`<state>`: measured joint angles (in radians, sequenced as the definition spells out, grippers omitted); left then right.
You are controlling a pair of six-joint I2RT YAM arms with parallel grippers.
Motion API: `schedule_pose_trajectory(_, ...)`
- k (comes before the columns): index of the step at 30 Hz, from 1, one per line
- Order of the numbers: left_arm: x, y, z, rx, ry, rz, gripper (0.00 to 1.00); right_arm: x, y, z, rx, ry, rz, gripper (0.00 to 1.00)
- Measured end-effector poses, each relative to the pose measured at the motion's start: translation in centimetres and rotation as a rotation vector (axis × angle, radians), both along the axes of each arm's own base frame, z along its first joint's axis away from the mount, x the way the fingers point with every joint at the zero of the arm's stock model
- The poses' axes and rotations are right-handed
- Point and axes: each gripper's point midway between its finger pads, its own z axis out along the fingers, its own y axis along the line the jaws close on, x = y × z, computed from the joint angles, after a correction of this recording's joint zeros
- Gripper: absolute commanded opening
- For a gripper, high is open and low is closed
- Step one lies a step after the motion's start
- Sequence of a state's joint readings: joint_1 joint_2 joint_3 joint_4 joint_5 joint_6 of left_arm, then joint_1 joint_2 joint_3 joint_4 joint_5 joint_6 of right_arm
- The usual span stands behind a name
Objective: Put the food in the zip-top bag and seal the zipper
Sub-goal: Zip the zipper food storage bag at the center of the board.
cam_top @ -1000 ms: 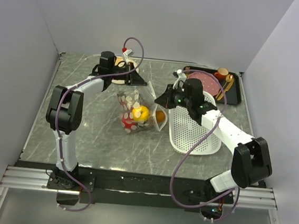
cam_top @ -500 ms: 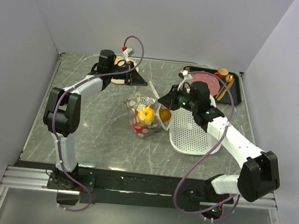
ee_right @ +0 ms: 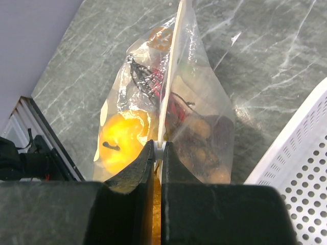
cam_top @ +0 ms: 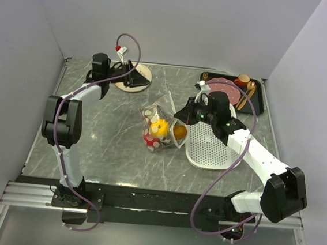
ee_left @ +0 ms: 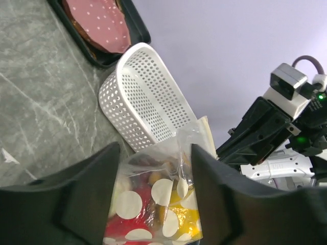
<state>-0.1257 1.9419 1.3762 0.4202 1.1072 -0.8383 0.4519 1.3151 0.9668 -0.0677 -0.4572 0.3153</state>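
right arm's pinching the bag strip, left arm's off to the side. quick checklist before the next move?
1. Right gripper shut on the zipper: ok.
2. Left gripper open, apart from the zip-top bag: ok.
3. Yellow fruit and red pieces inside the bag: ok.
4. All the food bagged: cannot tell, contents partly hidden.
5. Zipper sealed along its whole length: cannot tell.
6. Bag free of the white basket: cannot tell, they sit close together in the top view.
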Motion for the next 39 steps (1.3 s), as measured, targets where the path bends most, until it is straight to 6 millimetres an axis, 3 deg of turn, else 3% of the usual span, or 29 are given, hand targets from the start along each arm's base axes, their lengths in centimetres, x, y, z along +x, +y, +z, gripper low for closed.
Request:
schedule_pose_trajectory(4, -0.8, -0.9, 0.4, -0.032, -0.022, -0.045, 0.73, 0.0, 0.1, -0.2, -0.004, 0.013, 0.007, 0.0)
schedule_pose_trajectory(9, -3.1, -4.2, 0.7, -0.066, -0.057, -0.185, 0.74, 0.0, 0.3, 0.0, -0.004, 0.016, 0.016, 0.0)
schedule_pose_trajectory(14, -4.3, -6.9, -0.5, -0.034, -0.072, -0.279, 0.74, 0.0, 0.3, 0.2, 0.0, 0.013, 0.021, 0.0)
schedule_pose_trajectory(20, -5.2, -7.8, -2.1, 0.015, -0.084, -0.314, 0.71, 0.0, 0.4, 0.6, 0.002, 0.011, 0.023, 0.0)
schedule_pose_trajectory(24, -5.8, -8.3, -2.8, 0.032, -0.08, -0.335, 0.58, 0.4, 0.6, 1.0, 0.002, 0.004, 0.024, 0.0)
schedule_pose_trajectory(26, -6.4, -8.8, -3.2, 0.033, -0.075, -0.351, 0.37, 0.6, 0.6, 0.9, 0.0, 0.005, 0.024, 0.0)
schedule_pose_trajectory(27, -6.7, -9.0, -3.3, 0.034, -0.07, -0.357, 0.09, 0.6, 0.6, 0.8, -0.002, 0.008, 0.024, 0.0)
schedule_pose_trajectory(28, -6.9, -9.2, -3.5, 0.036, -0.066, -0.363, 0.01, 0.6, 0.6, 0.7, -0.003, 0.011, 0.024, 0.0)
schedule_pose_trajectory(32, -7.4, -9.8, -3.8, 0.036, -0.055, -0.365, 0.01, 0.6, 0.6, 0.0, -0.013, 0.032, 0.023, 0.0)
schedule_pose_trajectory(39, -6.5, -9.3, -3.3, 0.034, -0.005, -0.278, 0.01, 0.8, 0.2, -0.2, -0.033, 0.034, -0.001, 0.0)
